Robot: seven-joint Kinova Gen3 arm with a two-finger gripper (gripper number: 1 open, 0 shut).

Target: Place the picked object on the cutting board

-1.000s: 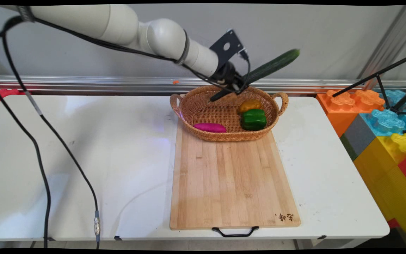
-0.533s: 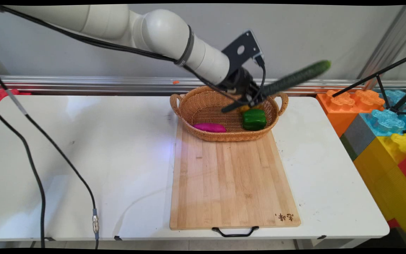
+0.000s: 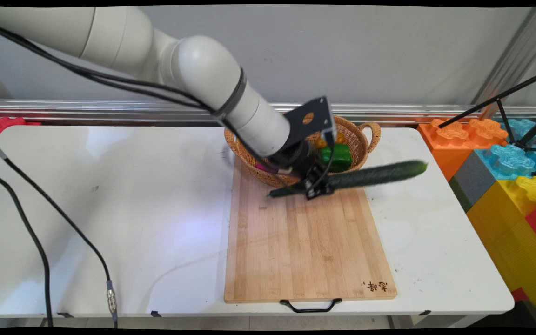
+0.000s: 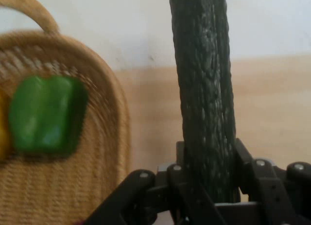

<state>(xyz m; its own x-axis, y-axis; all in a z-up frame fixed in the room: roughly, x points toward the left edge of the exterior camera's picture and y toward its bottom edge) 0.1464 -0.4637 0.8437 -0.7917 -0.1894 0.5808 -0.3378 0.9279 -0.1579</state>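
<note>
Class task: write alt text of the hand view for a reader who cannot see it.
The gripper clamps a dark green cucumber over a wooden cutting board. At left, a wicker basket holds a green pepper.

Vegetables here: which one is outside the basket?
The long dark green cucumber. The tool is shut on it above the wooden cutting board, while the green pepper and the others lie in the wicker basket.

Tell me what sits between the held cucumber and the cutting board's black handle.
Nothing but bare board: in the main view, the cutting board runs empty from the cucumber, clamped in the gripper, to the black handle.
</note>
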